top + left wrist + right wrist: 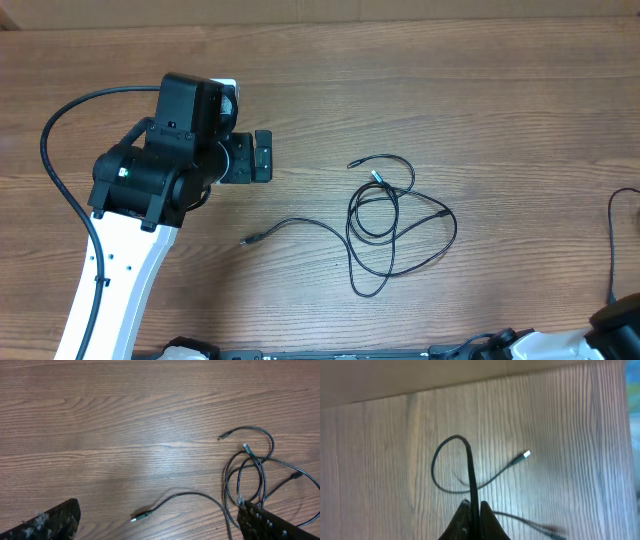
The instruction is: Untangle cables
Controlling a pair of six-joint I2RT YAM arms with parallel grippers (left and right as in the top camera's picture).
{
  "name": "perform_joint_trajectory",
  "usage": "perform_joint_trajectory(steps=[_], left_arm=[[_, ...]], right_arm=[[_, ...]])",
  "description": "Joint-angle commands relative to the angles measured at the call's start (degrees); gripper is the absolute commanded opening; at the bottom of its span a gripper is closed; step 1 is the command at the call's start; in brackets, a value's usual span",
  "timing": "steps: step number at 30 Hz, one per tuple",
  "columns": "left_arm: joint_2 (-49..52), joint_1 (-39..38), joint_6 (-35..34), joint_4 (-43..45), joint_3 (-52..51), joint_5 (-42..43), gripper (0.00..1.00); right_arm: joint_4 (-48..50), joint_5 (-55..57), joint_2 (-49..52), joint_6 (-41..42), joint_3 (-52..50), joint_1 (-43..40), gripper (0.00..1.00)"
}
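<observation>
The right gripper [472,506] sat closest to its wrist camera. Its two dark fingers were pinched together on a thin black cable [468,467] that rose from between them. That cable curled into a loop to the left and ran back across the pale wood to a small silver-tipped plug [526,453] lying on the surface. The left gripper [159,510] stood wide apart and held nothing; its scuffed fingers [50,522] showed only in the two lower corners of the left wrist view. It hung over bare boards of the wooden table [480,80]. The tangled cables [400,215] lay flat on the table right of centre in the overhead view, well apart from the left arm [160,170]. They formed a loose heap of overlapping loops with two short ends poking out at the top. One long strand [300,222] trailed leftward out of the heap and ended in a loose plug end [245,241]. In the left wrist view that plug end lay between the fingers, near the bottom edge. The loops themselves passed behind the right-hand finger, and did not touch it.
</observation>
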Motion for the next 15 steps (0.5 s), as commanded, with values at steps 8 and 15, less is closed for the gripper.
perform_joint_trajectory(steps=[8, 15], left_arm=[[0.20, 0.24, 1.14, 0.07, 1.14, 0.59, 1.00], [0.20, 0.24, 1.14, 0.09, 1.14, 0.59, 1.00]], right_arm=[[-0.33, -6.45, 2.49, 7.39, 0.33, -7.43, 0.16], [-0.35, -9.07, 2.49, 8.37, 0.33, -9.90, 0.55]])
